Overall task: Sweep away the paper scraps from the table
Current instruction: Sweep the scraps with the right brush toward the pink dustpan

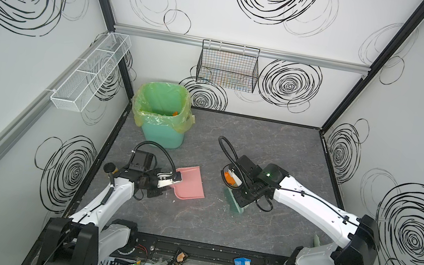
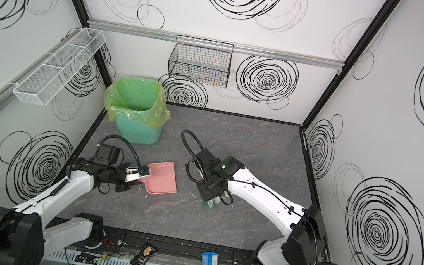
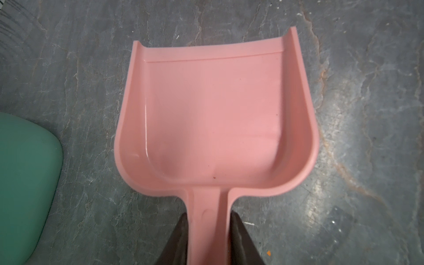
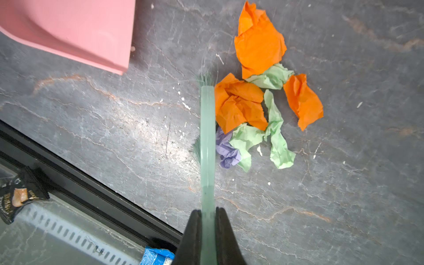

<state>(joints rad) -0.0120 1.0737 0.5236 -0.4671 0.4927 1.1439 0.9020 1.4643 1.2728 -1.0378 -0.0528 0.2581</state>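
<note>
- Gripping handle of empty pink plastic dustpan [image 3: 215,114], on dark grey marbled table [image 3: 68,68]: left gripper [image 3: 208,215].
- Clamping pale green brush [image 4: 207,137] beside crumpled orange, green, lavender paper scraps [image 4: 241,107]: right gripper [image 4: 207,211].

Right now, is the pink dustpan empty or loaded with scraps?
Empty. The dustpan shows a bare pink floor in the left wrist view; the paper scraps lie on the table beside the brush.
</note>
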